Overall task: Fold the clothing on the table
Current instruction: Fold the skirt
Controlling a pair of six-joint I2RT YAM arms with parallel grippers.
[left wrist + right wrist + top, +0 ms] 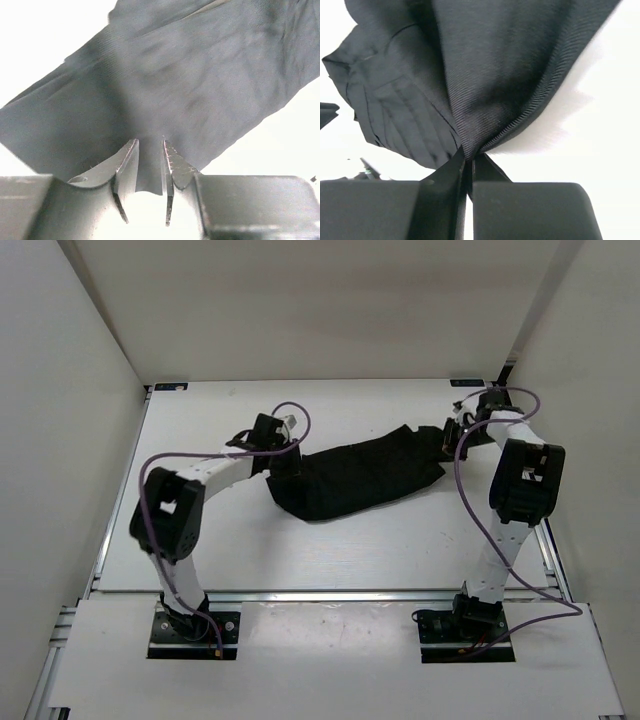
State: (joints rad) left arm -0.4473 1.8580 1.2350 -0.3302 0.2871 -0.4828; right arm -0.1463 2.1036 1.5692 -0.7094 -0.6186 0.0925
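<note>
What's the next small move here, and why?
The left gripper is part open above one end and the right gripper pinches the other end of the clothing, which lies rumpled on the table. I would probably lower the left gripper and close it on its end first, so the fabric can then be lifted and carried over into a fold.

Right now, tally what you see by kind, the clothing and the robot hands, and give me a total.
Black clothing: 1
Robot hands: 2, the left hand, part open above the clothing, and the right hand, shut on the clothing
Total: 3
</note>
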